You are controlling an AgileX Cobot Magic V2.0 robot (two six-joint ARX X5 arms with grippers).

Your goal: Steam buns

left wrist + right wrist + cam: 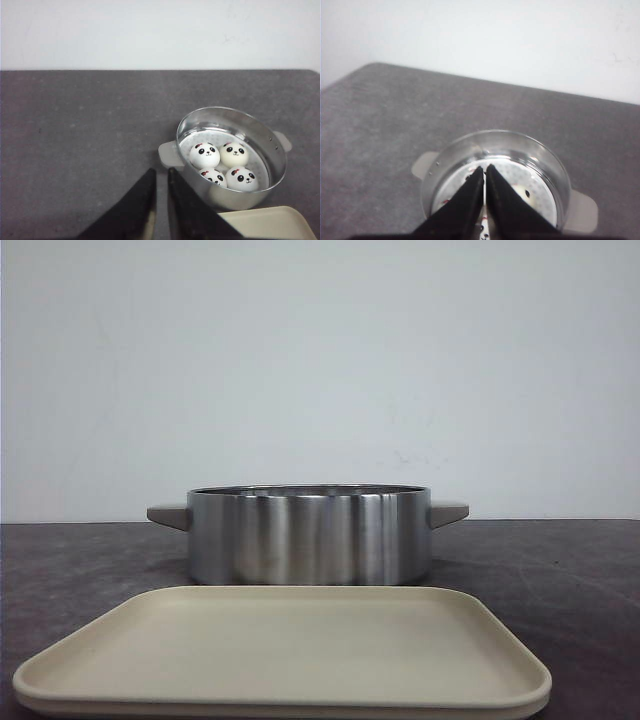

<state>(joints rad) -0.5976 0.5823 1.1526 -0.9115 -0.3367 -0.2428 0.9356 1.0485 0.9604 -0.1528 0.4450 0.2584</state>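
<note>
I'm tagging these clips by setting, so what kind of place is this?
Probably a staged test bench, not a real kitchen: a bare dark grey tabletop against a plain white wall, holding only a steel steamer pot and beige tray.

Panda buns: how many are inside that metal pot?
4, all in the steamer pot: back-left bun, back-right bun, front-left bun, front-right bun. None seem hidden.

No readable text, labels or numbers anywhere.
</note>
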